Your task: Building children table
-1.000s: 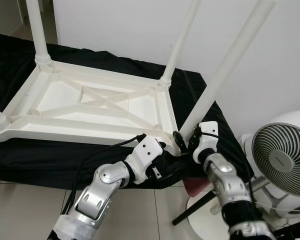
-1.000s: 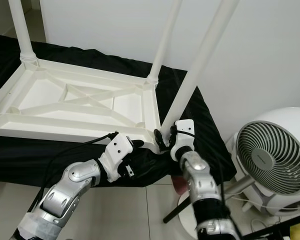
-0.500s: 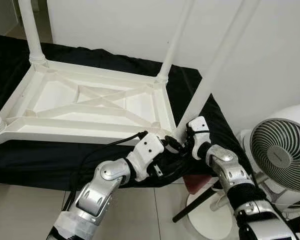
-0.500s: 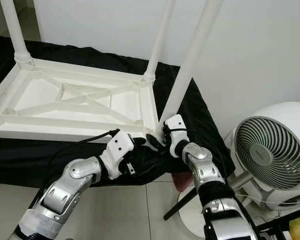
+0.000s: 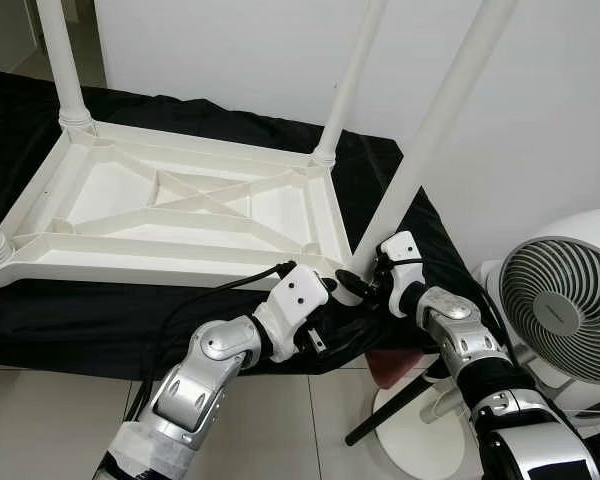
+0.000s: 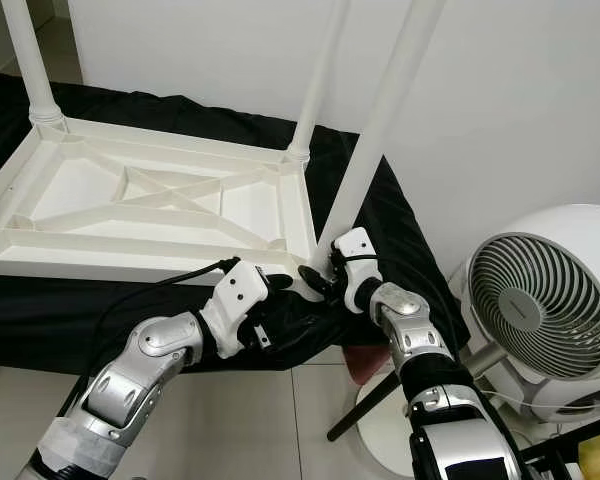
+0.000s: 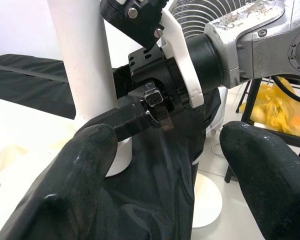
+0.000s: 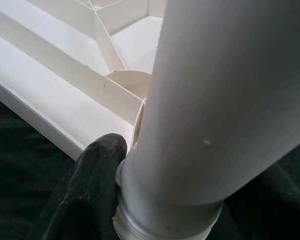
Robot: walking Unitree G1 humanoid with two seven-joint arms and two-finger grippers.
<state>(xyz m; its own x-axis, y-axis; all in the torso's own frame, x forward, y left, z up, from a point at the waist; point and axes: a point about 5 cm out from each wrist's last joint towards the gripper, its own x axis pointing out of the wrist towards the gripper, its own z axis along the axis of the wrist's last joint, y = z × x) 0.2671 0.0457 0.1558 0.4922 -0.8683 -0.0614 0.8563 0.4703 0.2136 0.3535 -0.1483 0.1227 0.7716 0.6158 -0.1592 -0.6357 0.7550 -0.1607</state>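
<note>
The white plastic table top (image 5: 180,215) lies upside down on a black cloth (image 5: 100,310), its ribbed underside up, three legs already standing in their corners; the fourth leg (image 5: 430,130), a long smooth white tube, leans with its threaded foot at the near right corner socket, between the fingers of the right gripper (image 5: 365,285). That gripper's jaws are spread wide around the leg's base, one black finger (image 8: 92,170) pressed against its collar; the left gripper (image 7: 165,165) sits just in front of the same corner, jaws spread wide and holding nothing. The leg looks light, stiff and hollow, its glossy surface likely slippery, so a hold low by the collar seems soundest, since the long tube would lever against the jaws; a fan (image 5: 570,305) stands beside the right gripper.
</note>
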